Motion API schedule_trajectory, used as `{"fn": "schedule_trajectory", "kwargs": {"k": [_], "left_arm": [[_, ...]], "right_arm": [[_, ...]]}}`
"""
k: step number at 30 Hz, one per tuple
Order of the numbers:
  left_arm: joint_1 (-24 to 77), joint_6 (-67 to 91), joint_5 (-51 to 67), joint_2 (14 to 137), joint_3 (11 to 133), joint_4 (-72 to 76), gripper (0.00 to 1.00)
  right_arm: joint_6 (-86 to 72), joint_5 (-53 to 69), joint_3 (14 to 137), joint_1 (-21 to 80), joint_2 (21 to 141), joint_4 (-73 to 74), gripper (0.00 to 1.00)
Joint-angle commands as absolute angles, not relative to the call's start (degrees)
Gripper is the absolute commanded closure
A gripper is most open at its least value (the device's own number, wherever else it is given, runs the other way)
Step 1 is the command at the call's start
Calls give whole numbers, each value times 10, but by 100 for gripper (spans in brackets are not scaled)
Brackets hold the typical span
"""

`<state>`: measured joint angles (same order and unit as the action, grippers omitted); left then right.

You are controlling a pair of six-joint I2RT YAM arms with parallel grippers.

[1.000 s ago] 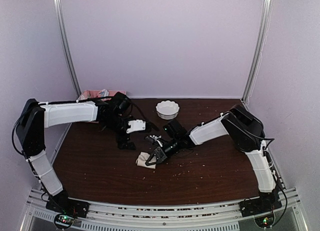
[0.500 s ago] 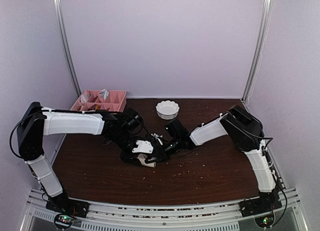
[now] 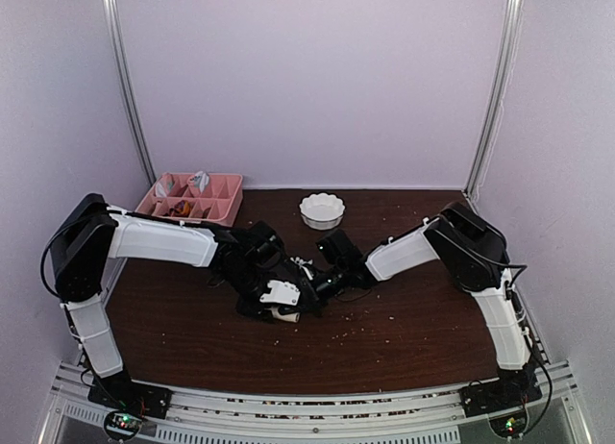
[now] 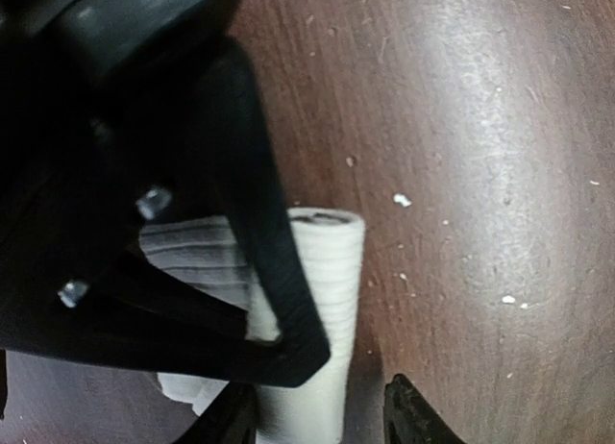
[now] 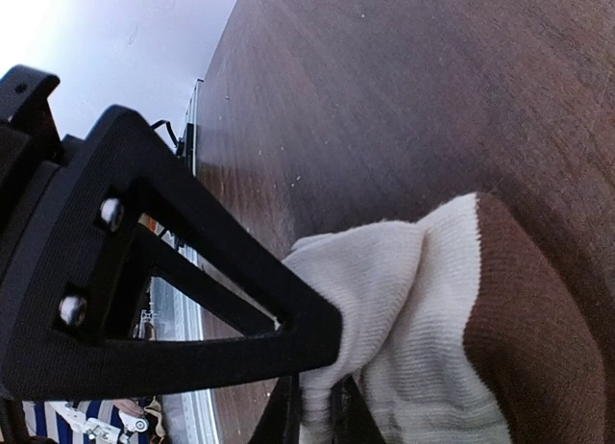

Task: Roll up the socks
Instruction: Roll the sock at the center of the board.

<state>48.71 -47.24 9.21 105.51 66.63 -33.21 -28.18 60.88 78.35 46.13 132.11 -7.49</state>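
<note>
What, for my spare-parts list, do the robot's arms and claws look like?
Both match: the left arm and right arm have white shells between black joints, with black cables looped alongside. The left claw and right claw are black, with triangular open-frame fingers fixed by silver screws.

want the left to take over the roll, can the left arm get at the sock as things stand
Probably yes: the left claw sits over the rolled sock, fingers open either side. The right claw, shut on the sock, crowds one side; the other side is bare table.
</note>
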Motion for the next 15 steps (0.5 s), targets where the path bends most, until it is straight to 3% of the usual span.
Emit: {"fn": "schedule_trajectory", "kwargs": {"k": [1,11,15], "left_arm": [[488,-457,79,1057,663,-310,54],[479,-455,82,1064,683,-338,54],[480,-456,89,1091,697,-344,61]], "right_arm": [[-232,509,724,458,1378,69,100],[-229,505,724,458,1374,65,100],[-239,507,721,459,1367,49,100]]}}
